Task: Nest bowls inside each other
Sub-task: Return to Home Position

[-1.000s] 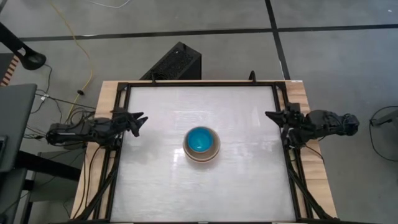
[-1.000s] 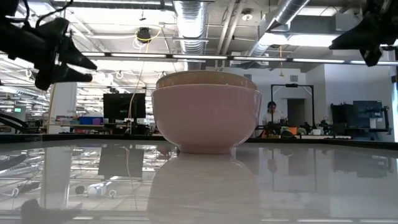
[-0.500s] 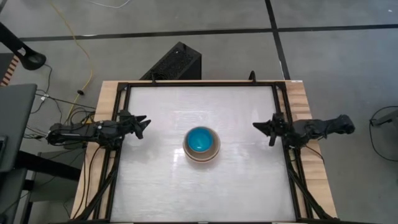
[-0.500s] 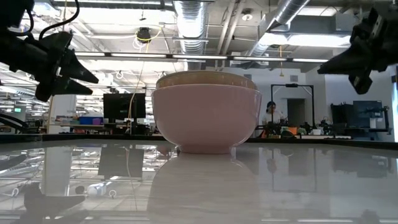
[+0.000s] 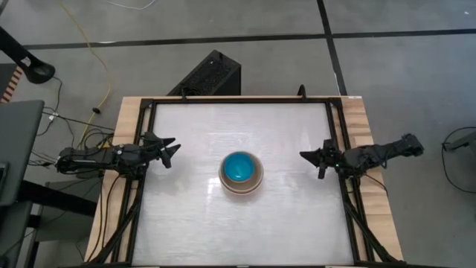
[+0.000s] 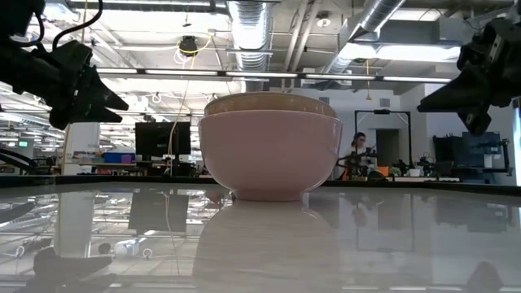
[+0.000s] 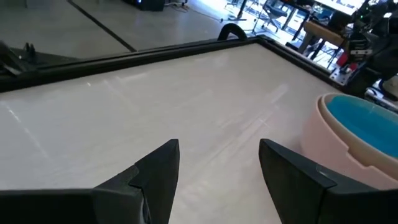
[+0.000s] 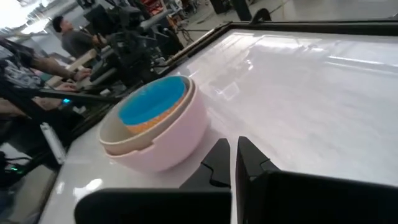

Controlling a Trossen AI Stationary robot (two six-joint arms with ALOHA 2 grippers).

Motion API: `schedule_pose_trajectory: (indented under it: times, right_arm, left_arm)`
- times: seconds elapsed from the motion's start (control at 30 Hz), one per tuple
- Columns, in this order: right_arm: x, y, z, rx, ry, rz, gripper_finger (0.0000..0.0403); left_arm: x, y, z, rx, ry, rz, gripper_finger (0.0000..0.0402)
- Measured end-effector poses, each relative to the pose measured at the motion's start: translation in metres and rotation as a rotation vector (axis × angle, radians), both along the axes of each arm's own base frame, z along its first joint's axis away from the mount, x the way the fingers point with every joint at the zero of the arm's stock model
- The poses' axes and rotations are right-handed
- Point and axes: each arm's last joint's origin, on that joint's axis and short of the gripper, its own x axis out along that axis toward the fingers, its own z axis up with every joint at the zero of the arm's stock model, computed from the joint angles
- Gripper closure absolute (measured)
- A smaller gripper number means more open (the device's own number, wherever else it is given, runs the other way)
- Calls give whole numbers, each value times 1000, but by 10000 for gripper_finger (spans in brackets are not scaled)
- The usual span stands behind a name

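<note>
The bowls (image 5: pixel 240 173) stand nested in one stack at the table's middle. The outer one is pale cream-pink (image 6: pixel 270 155), with a greyish rim just inside it. A strip of orange (image 8: pixel 148 127) shows under the blue bowl (image 8: pixel 152 102) at the centre. The stack rests on the outer bowl's base. My left gripper (image 5: pixel 169 151) hovers open at the table's left edge, pointing at the stack (image 7: pixel 357 140). My right gripper (image 5: pixel 309 158) hovers shut at the right edge, also pointing at the stack. Neither gripper touches anything.
A black frame (image 5: pixel 238 100) runs round the white table top (image 5: pixel 290 223). Free surface lies on every side of the stack. A black box (image 5: pixel 208 74) sits on the floor beyond the far edge. People and desks show in the room behind.
My right gripper has come down and moved from the right edge a little way toward the stack, rolling as it went, and has stayed shut. My left gripper has sunk slightly and stayed open. The bowls have not moved.
</note>
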Motion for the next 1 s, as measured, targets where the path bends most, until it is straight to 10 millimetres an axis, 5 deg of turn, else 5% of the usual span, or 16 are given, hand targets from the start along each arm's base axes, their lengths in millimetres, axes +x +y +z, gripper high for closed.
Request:
schedule_pose_trajectory:
  times: [0.37, 1.0]
  right_arm:
    - [0, 3, -1, 153, -27, 27, 403]
    - [1, 2, -1, 120, -17, 38, 403]
  left_arm:
    - [0, 0, 0, 13, 10, -3, 192]
    - [0, 0, 0, -36, -20, -9, 191]
